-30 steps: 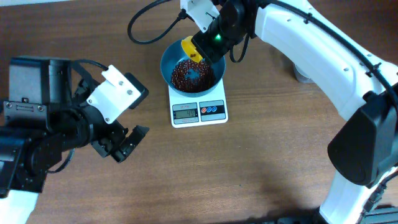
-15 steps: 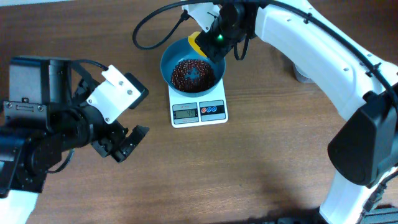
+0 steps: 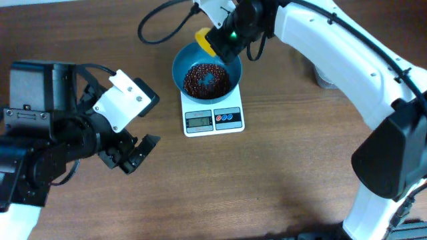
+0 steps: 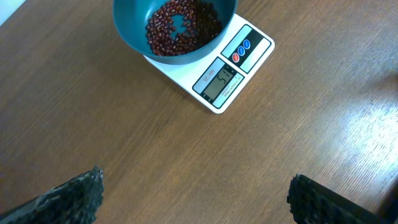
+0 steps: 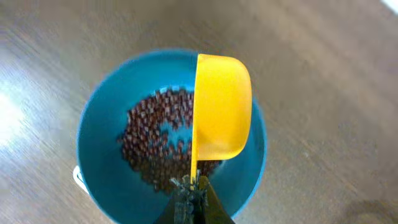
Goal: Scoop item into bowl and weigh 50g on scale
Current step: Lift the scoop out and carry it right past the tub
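The teal-blue bowl [image 3: 190, 61] stands on the white scale [image 3: 213, 120] at the back middle of the table. Dark reddish-brown beans [image 3: 205, 79] lie in a loose ring in its bottom; they also show in the left wrist view [image 4: 180, 28] and the right wrist view [image 5: 155, 143]. My right gripper [image 5: 194, 186] is shut on the thin handle of a yellow scoop [image 5: 221, 109], held on its side above the bowl's far rim [image 5: 93, 124]. The scoop [image 3: 202, 40] shows no beans. My left gripper [image 3: 137, 155] is open and empty, held well above the table left of the scale [image 4: 233, 74].
A black cable [image 3: 157, 27] on my right gripper loops in the air behind the bowl. A grey round object [image 3: 323, 80] sits at the right behind my right arm. The wooden table [image 3: 267, 180] spreads in front of the scale.
My right gripper has moved the yellow scoop slightly back at the bowl's far rim. My left arm has not moved.
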`<state>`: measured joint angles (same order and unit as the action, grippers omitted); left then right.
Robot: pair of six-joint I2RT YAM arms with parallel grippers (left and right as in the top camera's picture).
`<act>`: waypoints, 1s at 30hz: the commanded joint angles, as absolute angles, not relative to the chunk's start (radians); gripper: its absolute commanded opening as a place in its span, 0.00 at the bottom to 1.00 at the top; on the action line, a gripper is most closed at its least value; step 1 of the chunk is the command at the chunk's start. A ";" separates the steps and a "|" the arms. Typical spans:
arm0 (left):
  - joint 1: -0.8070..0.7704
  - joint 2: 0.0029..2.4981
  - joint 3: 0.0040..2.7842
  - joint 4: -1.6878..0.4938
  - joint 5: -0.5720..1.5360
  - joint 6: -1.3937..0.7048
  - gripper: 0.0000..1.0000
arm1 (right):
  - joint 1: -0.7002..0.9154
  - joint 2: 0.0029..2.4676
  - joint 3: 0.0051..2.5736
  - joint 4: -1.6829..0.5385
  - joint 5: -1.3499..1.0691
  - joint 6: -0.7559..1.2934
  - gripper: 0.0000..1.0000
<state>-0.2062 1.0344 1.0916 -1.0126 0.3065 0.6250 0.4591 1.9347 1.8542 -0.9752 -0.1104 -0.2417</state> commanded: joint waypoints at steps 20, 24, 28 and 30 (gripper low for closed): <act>-0.202 1.035 1.110 -1.012 0.307 0.637 0.99 | -0.054 1.719 1.983 -0.828 -0.337 0.224 0.04; -0.202 1.035 1.110 -1.012 0.307 0.637 0.99 | -0.181 1.573 1.983 -1.054 -0.210 0.247 0.04; -0.202 1.035 1.110 -1.012 0.307 0.637 0.99 | -0.224 1.447 1.982 -1.349 0.001 0.385 0.04; -0.202 1.035 1.110 -1.012 0.307 0.637 0.99 | -0.226 1.414 1.981 -1.435 0.012 0.414 0.04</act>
